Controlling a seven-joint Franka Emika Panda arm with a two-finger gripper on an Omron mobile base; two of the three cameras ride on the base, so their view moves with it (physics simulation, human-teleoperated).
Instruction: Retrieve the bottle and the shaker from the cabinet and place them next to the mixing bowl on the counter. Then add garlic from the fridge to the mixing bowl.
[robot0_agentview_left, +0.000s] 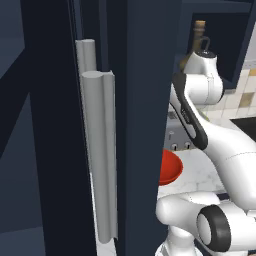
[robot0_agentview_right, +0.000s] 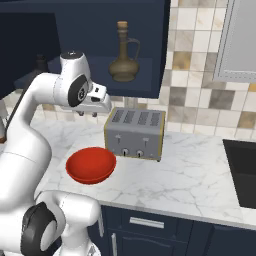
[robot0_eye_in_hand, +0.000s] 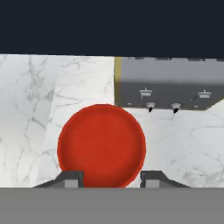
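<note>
No readable writing or brand marks anywhere, not even on the grey toaster (robot0_agentview_right: 134, 133) that sits just past the gripper (robot0_eye_in_hand: 111, 178), and its knobs are plain to see in the hand view. The gripper hangs above the counter (robot0_agentview_right: 190, 175) with its fingers spread wide and nothing between them, the red mixing bowl (robot0_eye_in_hand: 101, 145) right below it. The bottle (robot0_agentview_right: 123, 54) stands up in the cabinet (robot0_agentview_right: 150, 45) recess above and beyond the gripper, and in the left base view a dark panel hides most of the bowl (robot0_agentview_left: 169, 167) and the arm covers most of the bottle (robot0_agentview_left: 199, 35); a small dark shape behind the arm in the recess could be the shaker (robot0_agentview_right: 41, 64), hard to tell.
</note>
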